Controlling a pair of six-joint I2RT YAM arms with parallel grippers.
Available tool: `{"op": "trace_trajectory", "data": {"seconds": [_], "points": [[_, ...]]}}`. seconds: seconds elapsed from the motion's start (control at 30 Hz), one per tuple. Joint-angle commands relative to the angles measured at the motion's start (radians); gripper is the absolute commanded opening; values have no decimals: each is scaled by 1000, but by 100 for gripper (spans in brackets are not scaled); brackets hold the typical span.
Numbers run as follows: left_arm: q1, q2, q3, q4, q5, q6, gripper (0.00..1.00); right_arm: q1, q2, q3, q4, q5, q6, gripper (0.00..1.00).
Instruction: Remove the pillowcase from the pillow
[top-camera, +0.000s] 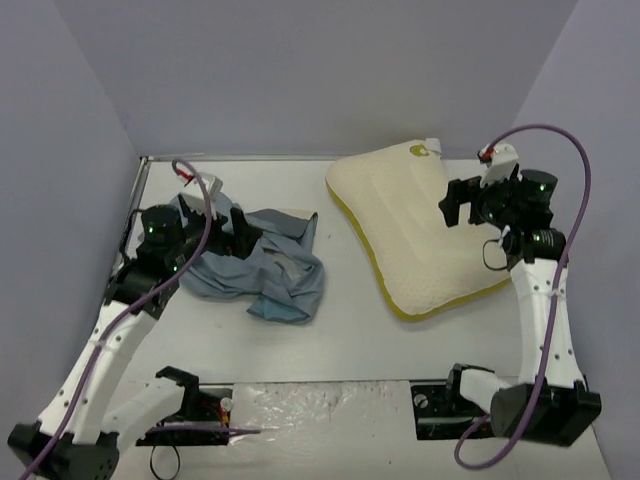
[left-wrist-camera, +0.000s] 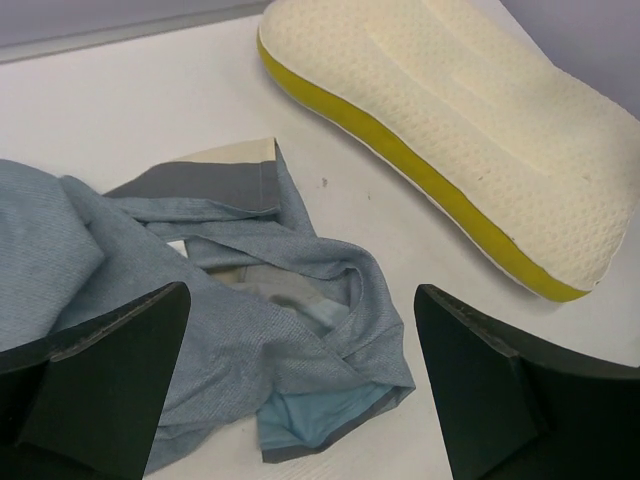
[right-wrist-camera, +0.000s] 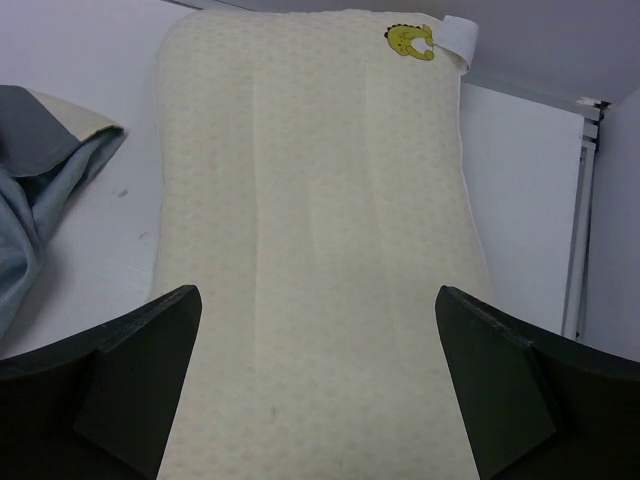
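The blue-grey pillowcase lies crumpled on the table at the left, fully off the pillow; it also shows in the left wrist view and at the left edge of the right wrist view. The cream foam pillow with a yellow edge lies bare at the right; it shows in the left wrist view and the right wrist view. My left gripper is open and empty above the pillowcase. My right gripper is open and empty above the pillow.
Grey walls close in the table at the back and both sides. A small yellow emblem and white tag sit at the pillow's far corner. The arm bases stand at the near edge.
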Motion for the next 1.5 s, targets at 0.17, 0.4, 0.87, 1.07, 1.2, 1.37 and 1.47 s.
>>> {"op": "trace_trajectory", "data": {"seconds": [0.17, 0.4, 0.87, 1.07, 1.2, 1.37, 1.47], "points": [[-19, -260, -109, -47, -164, 114, 94, 0, -201, -134, 14, 248, 23, 100], [-35, -378, -215, -8, -226, 114, 94, -3, -328, -286, 123, 288, 97, 100], [-36, -372, -215, -21, -241, 114, 94, -13, -389, -368, 198, 382, 154, 100], [-36, -367, -215, -21, -238, 114, 94, -13, -396, -372, 204, 403, 171, 100], [-36, -364, -217, -21, -237, 114, 94, -13, -400, -372, 206, 407, 174, 100], [-36, -359, -217, -24, -235, 117, 94, -13, -406, -374, 206, 408, 175, 100], [-36, -358, -217, -24, -235, 115, 94, -13, -408, -374, 208, 413, 178, 100]]}}
